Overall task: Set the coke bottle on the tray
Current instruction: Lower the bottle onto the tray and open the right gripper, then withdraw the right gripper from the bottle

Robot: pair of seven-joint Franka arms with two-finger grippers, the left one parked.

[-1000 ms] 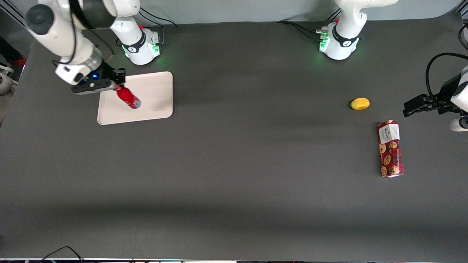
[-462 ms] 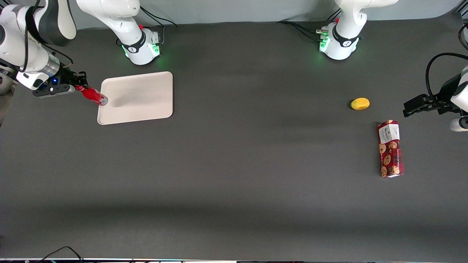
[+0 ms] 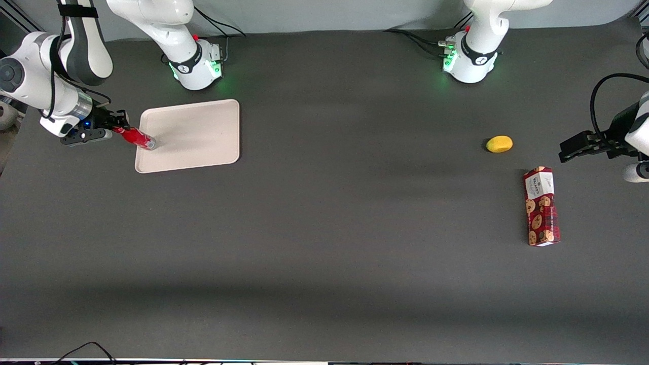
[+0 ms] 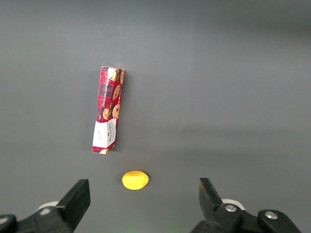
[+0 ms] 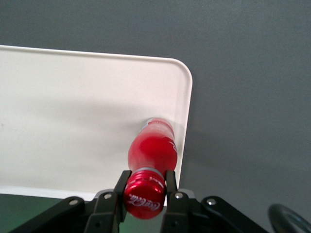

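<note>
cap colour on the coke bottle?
Red, with white script; the end effector grips the coke bottle there. Clearest in right wrist view.

the gripper [image 3: 117, 128] sits at the tray's [image 3: 203, 132] edge toward the working arm's end, fingers clamped on the coke bottle [image 3: 138, 138] by its cap, the bottle's base over the tray just inside the rim [image 5: 187, 97]. the rest of the tray's surface lies bare. the lemon [image 3: 499, 144] and cookie box [image 3: 541, 206] lie well apart, toward the parked arm's end, with open dark table [image 3: 355, 203] between.
</note>
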